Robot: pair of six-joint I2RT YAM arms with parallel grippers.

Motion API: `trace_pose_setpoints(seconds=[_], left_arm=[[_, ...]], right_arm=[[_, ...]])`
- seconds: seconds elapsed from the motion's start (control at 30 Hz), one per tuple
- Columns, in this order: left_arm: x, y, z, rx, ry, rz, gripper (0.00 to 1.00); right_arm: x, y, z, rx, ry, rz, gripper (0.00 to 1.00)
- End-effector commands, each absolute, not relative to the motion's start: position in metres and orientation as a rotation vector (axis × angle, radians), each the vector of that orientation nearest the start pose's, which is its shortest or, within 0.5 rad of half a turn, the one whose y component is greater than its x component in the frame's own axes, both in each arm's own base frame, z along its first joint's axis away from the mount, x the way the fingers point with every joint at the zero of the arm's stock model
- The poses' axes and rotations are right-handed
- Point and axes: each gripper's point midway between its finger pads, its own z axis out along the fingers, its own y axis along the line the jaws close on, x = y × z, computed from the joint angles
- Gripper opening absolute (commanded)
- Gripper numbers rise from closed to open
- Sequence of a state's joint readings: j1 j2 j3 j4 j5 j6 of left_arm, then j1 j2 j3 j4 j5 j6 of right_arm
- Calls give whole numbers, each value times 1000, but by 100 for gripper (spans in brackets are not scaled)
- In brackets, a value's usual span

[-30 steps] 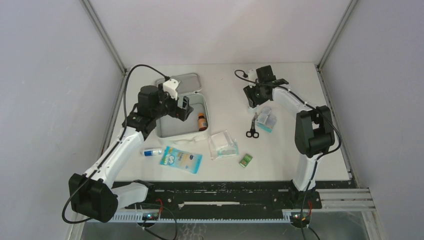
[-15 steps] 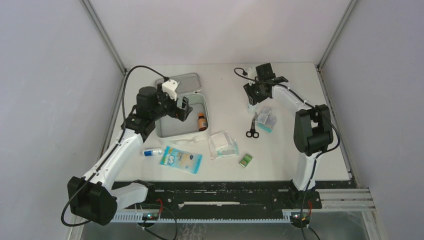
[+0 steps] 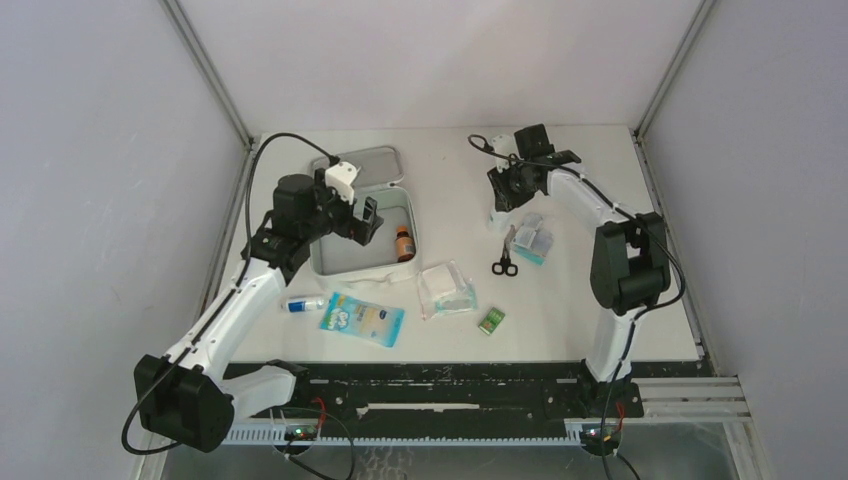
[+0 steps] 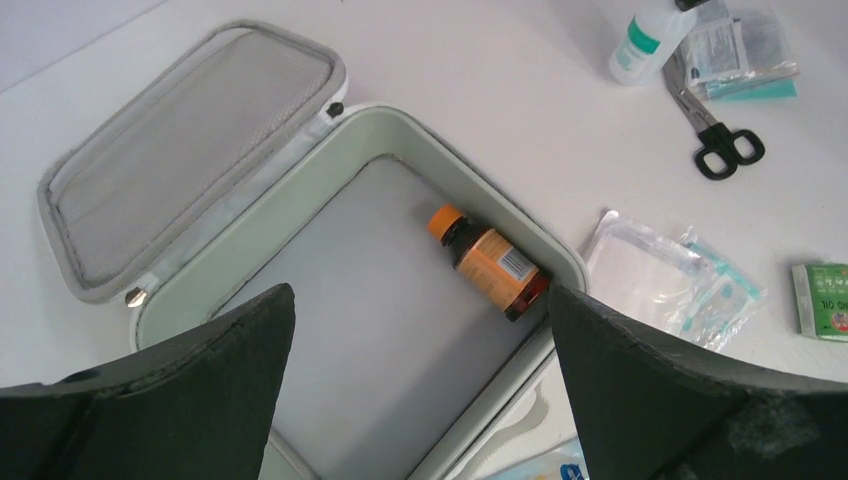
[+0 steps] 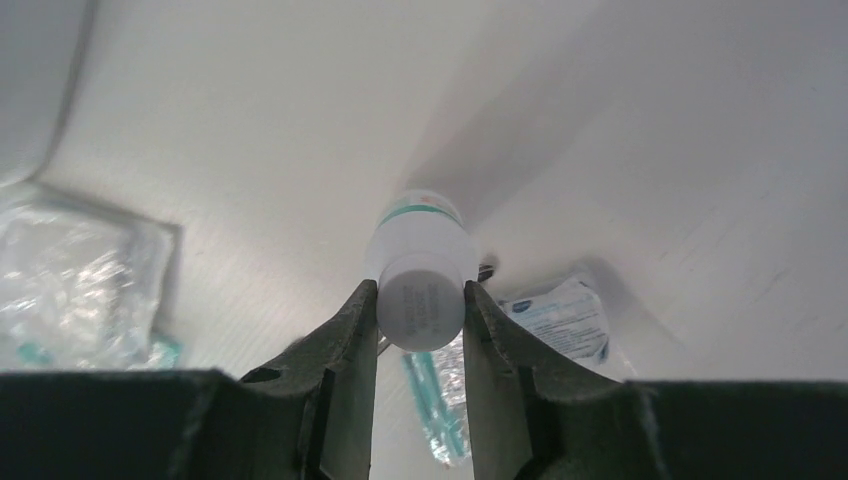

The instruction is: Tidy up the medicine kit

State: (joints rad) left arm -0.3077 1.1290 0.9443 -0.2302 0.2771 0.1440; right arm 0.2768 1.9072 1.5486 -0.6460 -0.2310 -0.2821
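The medicine kit [image 3: 350,268] lies open at the left of the table, its grey mesh lid [image 3: 370,165] folded back. An amber bottle [image 3: 404,243] lies inside against the right wall. My left gripper [image 3: 368,222] hovers open over the case. In the left wrist view its wide-apart fingers frame the pale green rim [image 4: 400,125] and the amber bottle [image 4: 490,262]. My right gripper [image 3: 508,192] is just right of the middle of the table, shut on a white bottle [image 3: 497,216] with a green band. In the right wrist view both pads [image 5: 365,310] press that bottle [image 5: 420,240] at its end.
Black-handled scissors [image 3: 505,258] and clear sachets [image 3: 533,238] lie beside the right gripper. A clear bag [image 3: 446,290], a small green box [image 3: 491,320], a blue-and-white packet [image 3: 362,320] and a small tube [image 3: 305,303] lie in front of the case.
The right jaws have closed in onto the white bottle. The left arm has hardly shifted over the case.
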Motion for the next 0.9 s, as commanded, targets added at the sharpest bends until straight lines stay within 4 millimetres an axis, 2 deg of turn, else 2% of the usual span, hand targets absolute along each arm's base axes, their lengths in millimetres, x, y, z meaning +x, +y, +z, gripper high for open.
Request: trace_pose_setpoints(seconds=[0.0, 0.07, 0.23, 0.37, 0.5, 0.7, 0.87], left_arm=[[334, -152, 255, 696, 1788, -357, 100], [323, -165, 257, 798, 1724, -422, 100], [280, -200, 260, 1071, 1581, -661, 100], [259, -220, 262, 1210, 1529, -760, 100], [236, -241, 273, 1314, 1429, -877, 99], [214, -272, 286, 1389, 1370, -1014, 95], [200, -291, 289, 1417, 1373, -1109, 87]], right_arm=[[410, 190, 190, -935, 2157, 499, 6], [392, 202, 207, -1005, 2091, 571, 3], [339, 231, 249, -1179, 1913, 777, 0], [298, 253, 276, -1294, 1771, 894, 0], [262, 270, 299, -1372, 1643, 989, 0], [220, 286, 315, -1486, 1507, 1066, 0], [207, 292, 320, -1522, 1469, 1083, 0]])
